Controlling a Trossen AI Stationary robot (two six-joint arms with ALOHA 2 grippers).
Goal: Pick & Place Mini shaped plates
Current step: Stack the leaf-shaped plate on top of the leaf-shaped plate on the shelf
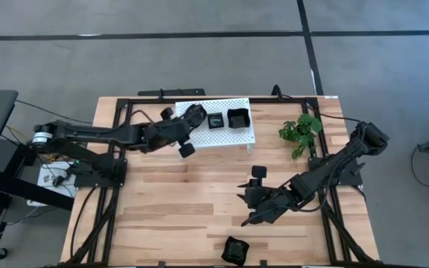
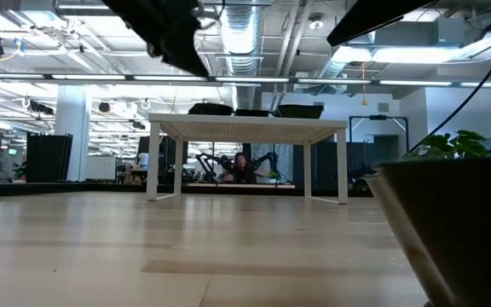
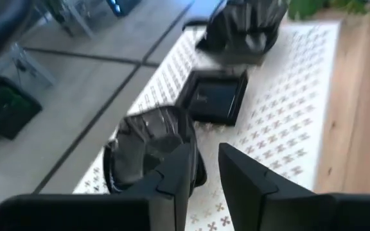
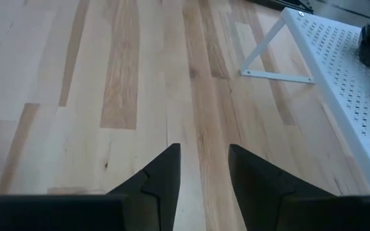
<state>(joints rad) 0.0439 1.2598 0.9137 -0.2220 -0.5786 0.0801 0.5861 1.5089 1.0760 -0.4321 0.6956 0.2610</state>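
Observation:
Three glossy black mini plates sit on top of the white perforated rack (image 1: 213,123): a wavy-rimmed one (image 3: 148,153) under my left gripper, a square one (image 3: 214,96) in the middle, and another wavy one (image 3: 243,25) beyond it. A fourth plate (image 1: 235,250) lies on the table by the near edge. My left gripper (image 3: 204,168) is open above the rack's left part and points slantwise, nearer level than down. One of its fingers is over the near wavy plate and the other is beside it. My right gripper (image 4: 202,165) is open over bare table and holds nothing. My left gripper comes slantwise from above with one finger (image 3: 180,165) over the wavy plate's rim (image 3: 196,172) and the other finger outside it. White rack shows between the fingers. The plate rests flat on the rack. I cannot tell whether the finger touches it.
A small green plant (image 1: 301,132) stands at the table's far right, near the right arm. The rack stands on legs (image 2: 177,162) at the far edge. The plant's pot fills the low view's right side (image 2: 450,230). Bare wood (image 1: 177,201) lies between the arms.

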